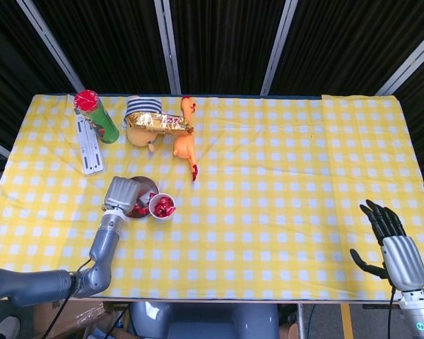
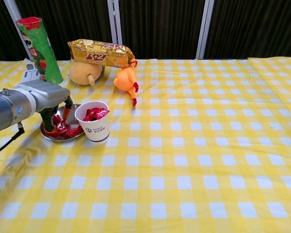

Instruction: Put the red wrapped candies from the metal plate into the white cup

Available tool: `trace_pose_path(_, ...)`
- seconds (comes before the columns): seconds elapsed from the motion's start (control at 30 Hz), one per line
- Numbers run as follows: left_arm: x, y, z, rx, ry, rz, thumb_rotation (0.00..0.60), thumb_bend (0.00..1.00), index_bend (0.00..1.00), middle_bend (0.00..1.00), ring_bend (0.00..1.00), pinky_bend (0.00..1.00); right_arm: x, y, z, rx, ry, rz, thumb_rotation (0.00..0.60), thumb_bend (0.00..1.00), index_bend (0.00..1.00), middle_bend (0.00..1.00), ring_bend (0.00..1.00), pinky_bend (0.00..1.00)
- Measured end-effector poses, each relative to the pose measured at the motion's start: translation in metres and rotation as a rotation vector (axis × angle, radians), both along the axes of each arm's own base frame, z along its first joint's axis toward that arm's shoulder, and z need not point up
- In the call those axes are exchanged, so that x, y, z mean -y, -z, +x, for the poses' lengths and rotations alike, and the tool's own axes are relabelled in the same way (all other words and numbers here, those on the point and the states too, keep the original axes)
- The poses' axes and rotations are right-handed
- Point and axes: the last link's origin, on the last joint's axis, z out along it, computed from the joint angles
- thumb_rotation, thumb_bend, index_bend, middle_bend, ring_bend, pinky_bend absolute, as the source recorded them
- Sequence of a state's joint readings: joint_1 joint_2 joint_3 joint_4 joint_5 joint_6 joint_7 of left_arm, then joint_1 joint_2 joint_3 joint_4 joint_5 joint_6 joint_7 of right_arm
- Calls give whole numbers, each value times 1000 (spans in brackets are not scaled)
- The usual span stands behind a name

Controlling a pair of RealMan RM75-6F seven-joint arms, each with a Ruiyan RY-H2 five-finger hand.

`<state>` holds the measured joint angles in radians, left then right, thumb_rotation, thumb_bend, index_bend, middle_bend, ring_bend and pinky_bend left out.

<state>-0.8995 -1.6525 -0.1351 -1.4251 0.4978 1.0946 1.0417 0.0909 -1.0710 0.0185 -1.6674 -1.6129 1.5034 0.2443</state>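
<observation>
- The left hand (image 2: pixel 46 97) is down over the metal plate (image 2: pixel 63 136), fingers (image 2: pixel 49 127) dipped in among the red wrapped candies (image 2: pixel 72 131).
- Grip or no grip? Cannot tell: the fingertips sit right on the wrappers, but neither view shows whether one is pinched.
- From the head view the hand covers just the left part of the plate, the right part still showing beside it.
- The white cup (image 2: pixel 93 124) stands touching the plate's right edge, with red candies already piled in its mouth, so part of the job looks done.
- My call: this is the pick step, reaching for another candy from the plate.
- Next it wants a firm pinch on one wrapper, a lift straight up, then a short carry right over the cup's rim. The cup is very close, so a nudge could tip it.
- The right hand (image 1: pixel 392 236) hangs off the tabletop's near right corner, fingers spread, holding nothing.
</observation>
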Motion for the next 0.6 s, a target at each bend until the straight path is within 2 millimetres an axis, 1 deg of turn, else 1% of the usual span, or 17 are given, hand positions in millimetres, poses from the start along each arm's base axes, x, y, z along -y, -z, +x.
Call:
trace_pose_path(0.17, -1, 5, 2, 2, 3, 0, 600, 275, 459, 937, 1000, 963, 0, 0, 0, -1, -1, 2, 600, 385, 0, 0, 0, 0)
trace_pose_path(0.4, -1, 7, 3, 9, 12, 1, 600, 401, 540, 948, 1000, 963, 0, 0, 0, -1, -2, 2, 600, 386, 0, 0, 0, 0)
trace_pose_path(0.6, 1, 7, 2, 15, 19, 1, 600, 433, 575, 949, 1000, 963, 0, 0, 0, -2, -2, 1, 600, 386, 0, 0, 0, 0)
